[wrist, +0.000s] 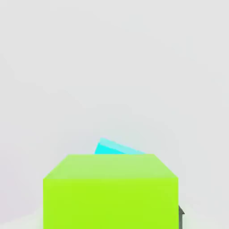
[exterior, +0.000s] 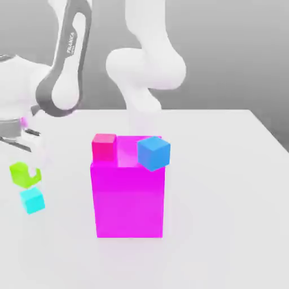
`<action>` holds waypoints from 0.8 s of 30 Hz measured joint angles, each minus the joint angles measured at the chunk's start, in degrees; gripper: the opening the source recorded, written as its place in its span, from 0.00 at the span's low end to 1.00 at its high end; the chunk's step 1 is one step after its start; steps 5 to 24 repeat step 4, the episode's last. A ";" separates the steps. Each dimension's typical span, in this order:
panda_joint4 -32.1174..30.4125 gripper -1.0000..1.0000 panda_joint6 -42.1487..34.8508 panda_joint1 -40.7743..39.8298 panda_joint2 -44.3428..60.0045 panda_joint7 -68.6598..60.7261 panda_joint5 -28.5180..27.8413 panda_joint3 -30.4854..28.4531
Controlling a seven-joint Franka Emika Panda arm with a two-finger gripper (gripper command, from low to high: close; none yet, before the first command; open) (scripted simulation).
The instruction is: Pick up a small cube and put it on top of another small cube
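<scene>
A tall magenta block (exterior: pixel 129 197) stands upright near the middle of a white worktop (exterior: pixel 226 197). On its top sit a small red-pink cube (exterior: pixel 104 147), toward the exterior view's left, and a blue cube (exterior: pixel 153 153), tilted at the front edge.

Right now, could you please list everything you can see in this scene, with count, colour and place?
lime-green cube: one, lime green, at the exterior view's far left, above the table and just over the cyan cube; large in the hand view.
cyan cube: one, light turquoise, on the table just below the green one.
magenta block: one, magenta, tall, standing mid-table.
red-pink cube: one, red-pink, on the block's top, toward the exterior view's left.
blue cube: one, blue, tilted, at the block's top front edge, toward the exterior view's right.
table: one, white.
robot arm: one, white and grey, reaching down at the exterior view's left.
</scene>
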 joint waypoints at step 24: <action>0.09 1.00 1.74 -0.82 2.03 -1.78 2.47 1.28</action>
